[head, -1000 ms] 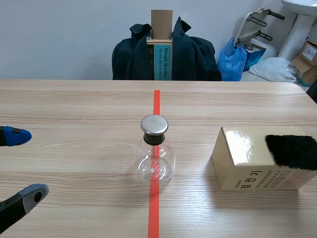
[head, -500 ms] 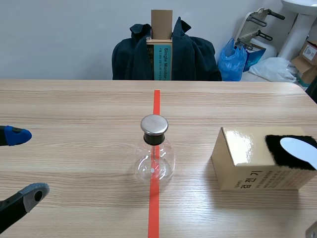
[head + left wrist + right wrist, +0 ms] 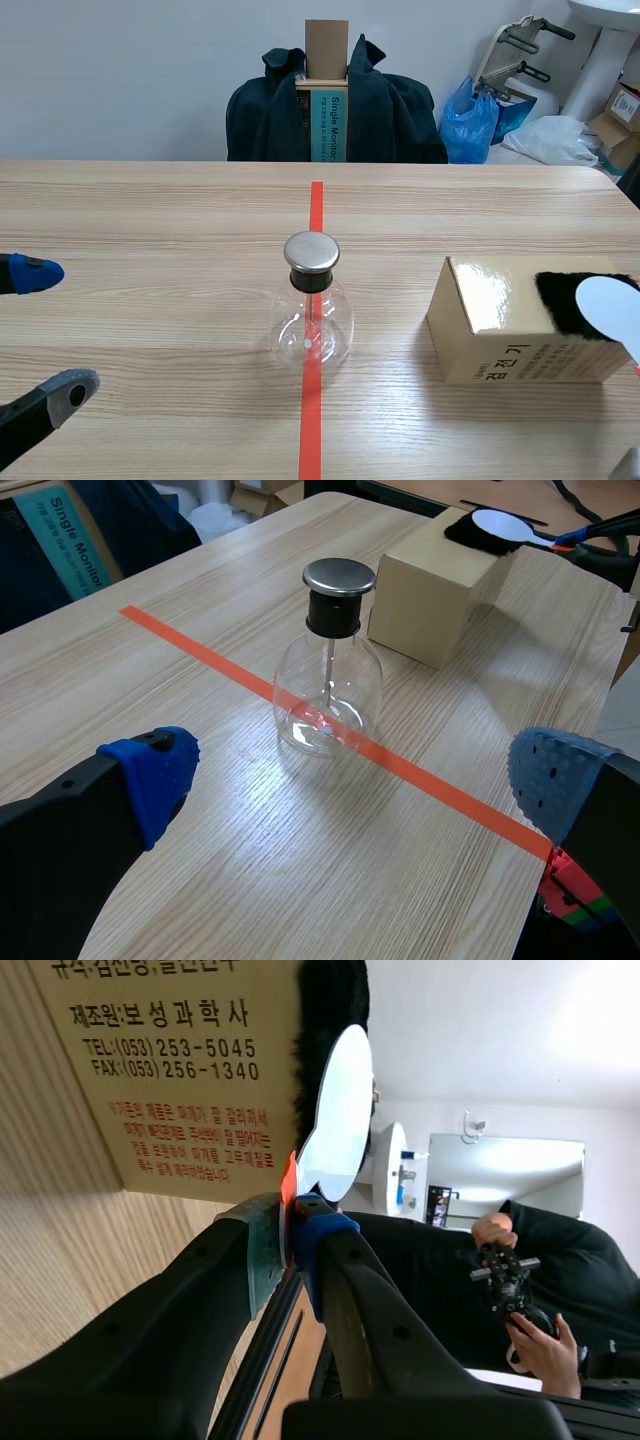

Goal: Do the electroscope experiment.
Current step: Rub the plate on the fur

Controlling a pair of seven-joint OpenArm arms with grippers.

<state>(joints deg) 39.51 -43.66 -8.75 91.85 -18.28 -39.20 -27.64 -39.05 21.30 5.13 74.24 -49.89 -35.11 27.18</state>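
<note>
Disc (image 3: 338,1110) in right gripper (image 3: 290,1230) (seemingly sideways)

The right gripper (image 3: 290,1235) pinches a white disc (image 3: 338,1110) beside black fur (image 3: 330,1010).

The teal box (image 3: 327,125) standing far behind the table (image 3: 150,250), at the middle, carries dark letters running down its side: "Single Monitor", with whatever follows hidden. The tan box (image 3: 500,330) on the right of the table shows large black Korean letters on its near side, "검전기", with smaller lines beneath. Seen from the right wrist, those lines read "제조원:보성과학사", then a TEL line and a FAX line with numbers, then red Korean print too small to read; the line above them is cut off
</note>
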